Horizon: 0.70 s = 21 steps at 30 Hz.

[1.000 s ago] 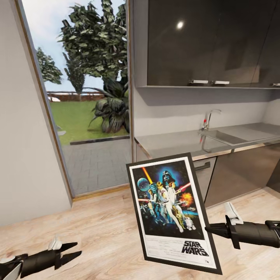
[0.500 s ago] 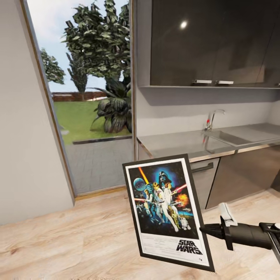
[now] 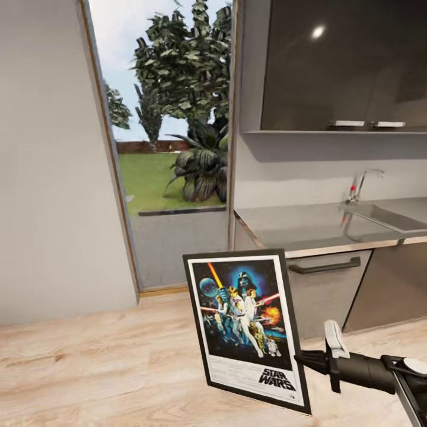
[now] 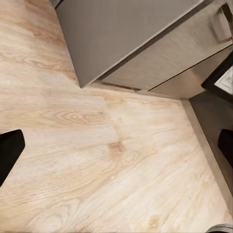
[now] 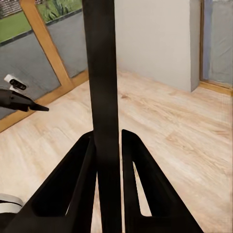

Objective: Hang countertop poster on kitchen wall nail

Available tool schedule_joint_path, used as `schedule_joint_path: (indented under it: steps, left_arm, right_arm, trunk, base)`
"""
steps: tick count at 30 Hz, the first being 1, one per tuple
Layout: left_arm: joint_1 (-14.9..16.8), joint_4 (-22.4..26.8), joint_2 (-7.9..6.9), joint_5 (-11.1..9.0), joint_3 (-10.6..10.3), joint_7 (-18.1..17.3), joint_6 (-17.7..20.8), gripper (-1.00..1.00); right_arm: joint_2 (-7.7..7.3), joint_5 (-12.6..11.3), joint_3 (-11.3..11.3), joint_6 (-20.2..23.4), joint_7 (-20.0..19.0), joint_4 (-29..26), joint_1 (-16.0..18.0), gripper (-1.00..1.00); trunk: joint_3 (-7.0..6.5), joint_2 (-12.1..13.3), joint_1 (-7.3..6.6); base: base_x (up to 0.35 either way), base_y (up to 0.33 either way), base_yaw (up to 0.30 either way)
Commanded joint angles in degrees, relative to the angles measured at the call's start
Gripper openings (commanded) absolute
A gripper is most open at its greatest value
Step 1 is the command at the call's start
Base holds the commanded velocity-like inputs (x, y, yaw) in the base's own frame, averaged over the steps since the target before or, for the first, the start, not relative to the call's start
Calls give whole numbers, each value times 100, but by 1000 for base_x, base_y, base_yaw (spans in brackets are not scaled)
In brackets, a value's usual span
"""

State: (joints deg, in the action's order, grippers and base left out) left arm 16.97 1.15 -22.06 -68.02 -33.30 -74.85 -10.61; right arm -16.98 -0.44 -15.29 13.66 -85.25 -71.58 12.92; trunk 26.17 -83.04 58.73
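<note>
Two fingers [image 5: 131, 184] of my right gripper [image 3: 302, 360] are pinching the poster [image 3: 245, 325] at its right edge, holding it nearly upright over the wood floor [image 3: 107, 367]. My left gripper [image 4: 116, 145] is hanging low above that floor, fingers spread wide and holding nothing. Beyond the poster, the countertop [image 3: 308, 228] is running rightward to its tap [image 3: 362, 184], and a window [image 3: 172, 148] is showing garden.

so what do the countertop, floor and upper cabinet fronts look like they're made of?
Countertop: looks like brushed metal, grey with a soft sheen and a bright front edge. Floor: light wood planks or laminate, going by the grain and knots. Upper cabinets: dark high-gloss panel, with a sharp light reflection; glass or lacquer, can't tell.
</note>
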Motion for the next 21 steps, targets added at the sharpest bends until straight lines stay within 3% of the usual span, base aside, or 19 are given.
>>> schedule_joint_path:
  steps: [1, 9, 21]
  left_arm:
    - [4, -1, 0, -39, -48, -4, -51, 100]
    - [0, -1, 2, -44, -53, 12, -55, 100]
    - [-9, -1, 8, -45, -53, 21, -47, 100]
  right_arm:
    - [13, -10, -6, 60, 15, 13, 4, -100]
    - [59, -25, -8, 0, 186, 65, 5, -100]
    - [63, -25, -14, 17, 208, 70, 4, -100]
  trunk:
    - [6, -4, 0]
    - [6, -4, 0]
    - [6, -4, 0]
  base:
    - [0, 0, 293]
    - [0, 0, 249]
    - [0, 0, 25]
